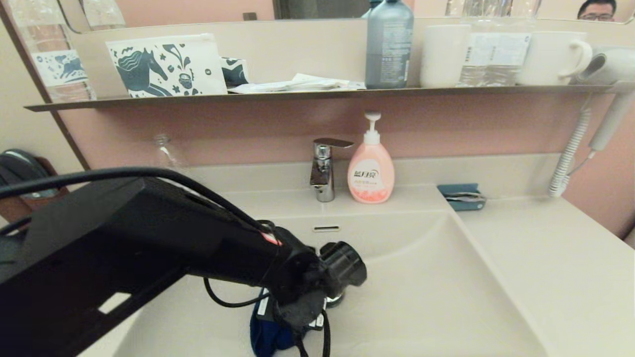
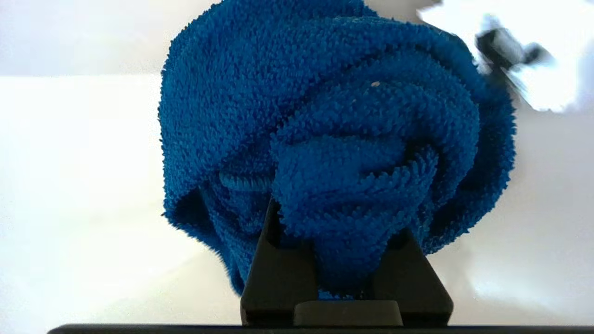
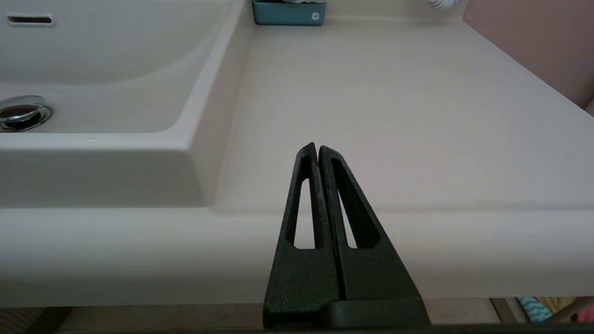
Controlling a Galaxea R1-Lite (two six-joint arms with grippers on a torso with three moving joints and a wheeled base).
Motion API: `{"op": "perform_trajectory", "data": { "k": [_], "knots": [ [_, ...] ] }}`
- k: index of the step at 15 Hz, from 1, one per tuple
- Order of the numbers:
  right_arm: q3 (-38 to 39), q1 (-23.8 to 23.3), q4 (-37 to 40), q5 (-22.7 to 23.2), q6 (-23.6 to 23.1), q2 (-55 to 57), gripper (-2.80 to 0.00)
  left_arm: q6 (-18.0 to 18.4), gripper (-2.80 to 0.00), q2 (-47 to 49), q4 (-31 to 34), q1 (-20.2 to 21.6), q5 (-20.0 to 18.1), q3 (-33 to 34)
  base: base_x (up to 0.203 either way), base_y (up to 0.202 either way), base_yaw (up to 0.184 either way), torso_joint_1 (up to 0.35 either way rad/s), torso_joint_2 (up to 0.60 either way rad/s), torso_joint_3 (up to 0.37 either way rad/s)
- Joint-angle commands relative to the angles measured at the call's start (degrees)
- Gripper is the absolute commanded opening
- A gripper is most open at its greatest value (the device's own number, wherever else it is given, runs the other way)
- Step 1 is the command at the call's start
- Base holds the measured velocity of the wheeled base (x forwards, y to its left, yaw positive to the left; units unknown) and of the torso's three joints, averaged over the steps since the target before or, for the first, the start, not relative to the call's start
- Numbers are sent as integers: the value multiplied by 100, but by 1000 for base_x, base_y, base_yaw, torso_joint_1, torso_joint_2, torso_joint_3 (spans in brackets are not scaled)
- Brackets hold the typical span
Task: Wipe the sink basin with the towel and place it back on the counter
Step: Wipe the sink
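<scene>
Looming closest in the head view, the black left arm reaches down into the sink basin [image 1: 446,297], its left gripper [image 2: 345,260] with jaws clamped on a bunched blue towel [image 2: 334,139]. From the head view the towel [image 1: 268,332] sits low at about six o'clock, on the basin floor just beside the chrome drain plug [image 3: 21,112], which the wrist mostly hides.

Wiping looks to be the step in hand, and judging from here the job is pressure and coverage: keep the wad pressed flat on the floor, sweep out toward the sloping sides at three o'clock and up to the overflow slot [image 1: 326,228] at twelve, and steer round the plug so the cloth doesn't snag.

Right gripper [image 3: 318,150] waits at the front edge of the surface [image 1: 545,267], jaws closed on nothing. That bare stretch at four o'clock looks the natural landing spot; the faucet [image 1: 325,168] and pink soap bottle [image 1: 371,171] crowd the back.
</scene>
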Motion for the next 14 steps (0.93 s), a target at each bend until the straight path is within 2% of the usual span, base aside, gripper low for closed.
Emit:
{"op": "perform_trajectory", "data": {
  "k": [1,3,5,6,9,14],
  "knots": [
    [0,1,1,2,-3,2,-280,408,-280,-364,-208,466,75,172,0,0,0,0,0,0],
    [0,2,6,2,-3,2,-280,976,-280,-614,-464,882,92,320,0,0,0,0,0,0],
    [0,1,3,2,-3,2,-280,1685,-280,-880,-1418,1243,94,813,0,0,0,0,0,0],
    [0,1,-1,2,-3,2,-280,1919,-280,-1081,-1803,1359,99,1088,0,0,0,0,0,0],
    [0,1,3,-1,-3,2,-280,2097,-280,-1698,-2048,1457,114,1532,0,0,0,0,0,0],
    [0,1,-1,2,-3,2,-280,2061,-280,-2475,-2144,1690,208,2216,0,0,0,0,0,0]
  ]
}}
